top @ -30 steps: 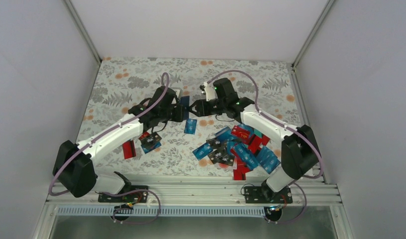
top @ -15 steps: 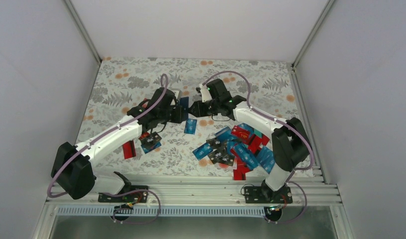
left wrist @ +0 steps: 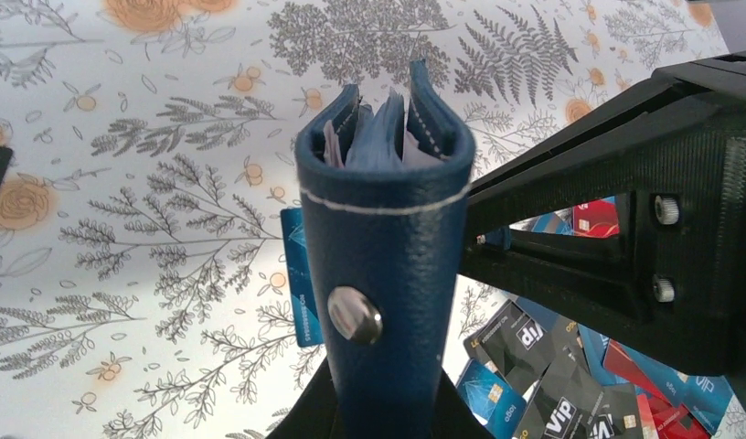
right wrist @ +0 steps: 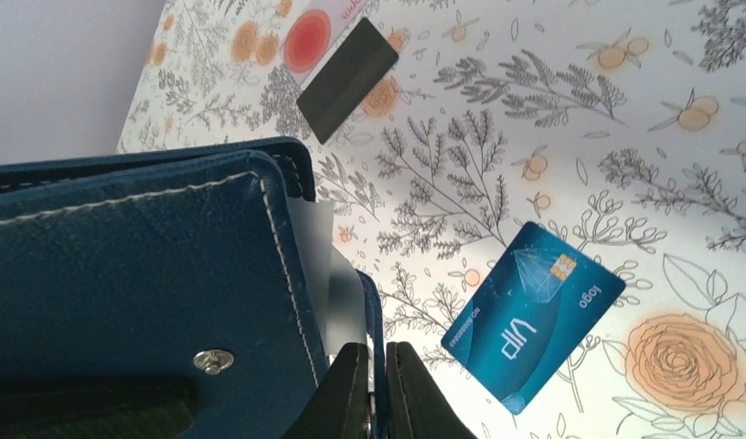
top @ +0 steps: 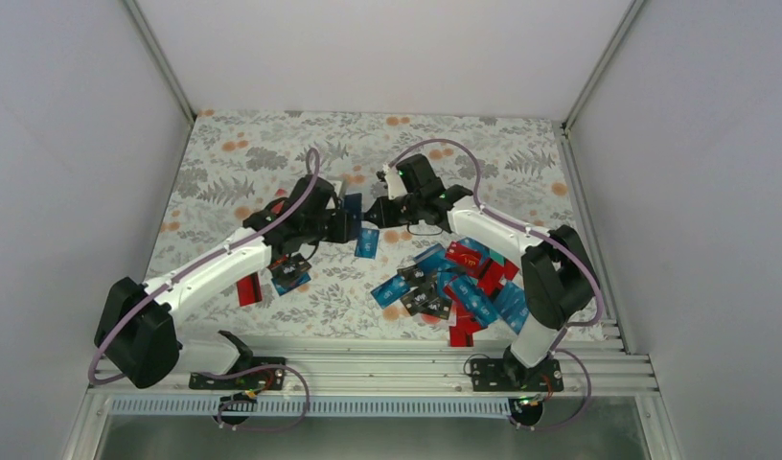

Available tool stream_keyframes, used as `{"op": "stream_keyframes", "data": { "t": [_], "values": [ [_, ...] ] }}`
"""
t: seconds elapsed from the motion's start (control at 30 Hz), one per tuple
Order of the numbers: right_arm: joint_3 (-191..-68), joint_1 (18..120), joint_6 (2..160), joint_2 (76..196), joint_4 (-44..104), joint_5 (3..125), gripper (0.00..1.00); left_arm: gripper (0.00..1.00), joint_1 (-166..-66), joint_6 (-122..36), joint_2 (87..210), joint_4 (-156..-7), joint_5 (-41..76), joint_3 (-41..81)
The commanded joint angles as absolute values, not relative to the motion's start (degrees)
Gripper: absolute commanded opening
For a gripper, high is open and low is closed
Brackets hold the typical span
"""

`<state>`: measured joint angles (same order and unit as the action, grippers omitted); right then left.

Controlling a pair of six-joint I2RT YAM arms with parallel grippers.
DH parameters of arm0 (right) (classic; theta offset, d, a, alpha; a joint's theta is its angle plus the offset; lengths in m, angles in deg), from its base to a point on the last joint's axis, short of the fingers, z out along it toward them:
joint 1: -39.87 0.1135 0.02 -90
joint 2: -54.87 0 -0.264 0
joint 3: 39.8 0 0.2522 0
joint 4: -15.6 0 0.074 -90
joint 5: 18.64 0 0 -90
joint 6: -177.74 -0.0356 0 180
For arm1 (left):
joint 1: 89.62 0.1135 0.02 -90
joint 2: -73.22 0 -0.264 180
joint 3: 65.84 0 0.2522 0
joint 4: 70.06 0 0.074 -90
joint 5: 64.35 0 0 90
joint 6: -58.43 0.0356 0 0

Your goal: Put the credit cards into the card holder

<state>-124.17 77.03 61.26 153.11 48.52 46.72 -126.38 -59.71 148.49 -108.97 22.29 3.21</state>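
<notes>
**A:** What changed in the top view?

**B:** The right hand (top: 375,210) dipped a little and closed on the holder (top: 353,204). Its arm folded in closer too. The left hand (top: 339,220) hardly moved. It holds the holder up over the middle of the surface (top: 234,153).

**A:** What does that mean for the job?

**B:** I think both hands are working to open the holder. Neither hand has a card, so no new card is going in yet.

**A:** Where are the cards (top: 459,283)?

**B:** Most lie in a heap on the right, near the arms. One blue card (top: 367,242) lies alone just under the hands. A few more lie on the left.

**A:** And the left wrist view?

**B:** The left hand grips the holder from below. The holder stands up tall, and its top gapes a bit. The right hand is just beside it.

**A:** And the right wrist view?

**B:** The right hand's fingers (right wrist: 349,393) are almost together. They pinch a thin flap of the holder. The blue card lies flat beside it. A black card (right wrist: 346,80) lies farther off.

**A:** What about the surface and the room?

**B:** The surface is a cloth with grey leaves and orange flowers. Plain pale walls (top: 80,144) stand around it.
</notes>
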Motion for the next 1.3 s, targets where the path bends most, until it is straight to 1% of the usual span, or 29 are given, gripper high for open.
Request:
{"op": "stream_keyframes", "data": {
  "t": [0.0,0.2,0.37,0.53,0.57,0.6,0.63,0.7,0.73,0.77,0.87,1.0,1.13,1.27],
  "values": [
    [-122.26,77.82,61.22,151.83,49.1,44.87,0.04,0.02,-126.35,-62.56,147.07,-108.05,20.23,1.18],
    [-116.34,79.69,60.61,150.76,49.55,40.18,0.04,0.02,-126.37,-66.84,146.88,-108.85,17.88,-4.94],
    [-112.3,82.49,59.61,150.57,48.94,39.65,0.04,0.03,-126.36,-69.25,146.01,-107.53,15.53,-10.86],
    [-110.91,83.24,58.26,150.54,48.6,39.89,0.04,0.11,-126.36,-69.73,147.38,-108.41,17.27,-12.76],
    [-110.87,83.28,58.07,150.56,48.63,39.8,0.04,0.15,-126.34,-69.64,147.81,-109.47,18.89,-12.45],
    [-110.88,83.28,57.91,150.58,48.65,39.73,0.04,0.22,-126.34,-69.62,148.2,-110.79,20.74,-12.06],
    [-110.91,83.28,57.78,150.59,48.81,39.52,0.04,0.31,-126.36,-69.5,148.56,-111.83,22.25,-11.57],
    [-111.04,83.28,57.39,150.66,49.02,39.09,0.04,0.58,-126.43,-69.6,148.84,-113.29,24.01,-10.59],
    [-110.94,83.28,57.19,150.75,49.05,38.82,0.04,0.68,-126.57,-69.72,148.8,-113.75,24.34,-10.29],
    [-110.91,83.28,56.93,150.74,49.05,38.5,0.04,0.76,-126.83,-69.98,148.7,-114.16,24.73,-9.99],
    [-110.46,83.28,56.3,150.76,48.71,37.59,0.04,0.91,-128.55,-70.96,148.29,-116.11,26.59,-8.82],
    [-110.16,83.28,55.8,150.54,48.55,37.19,0.04,1.0,-132.76,-72.09,148.12,-118.82,29.23,-6.31],
    [-109.99,83.28,55.32,148.32,48.29,36.3,0.04,1.0,-135.93,-72.37,148.9,-119.55,30.56,-4.49],
    [-109.99,83.28,55.46,147.54,48.56,36.46,0.04,1.0,-136.85,-72.46,150.7,-119.16,30.95,-4.6]
  ]
}}
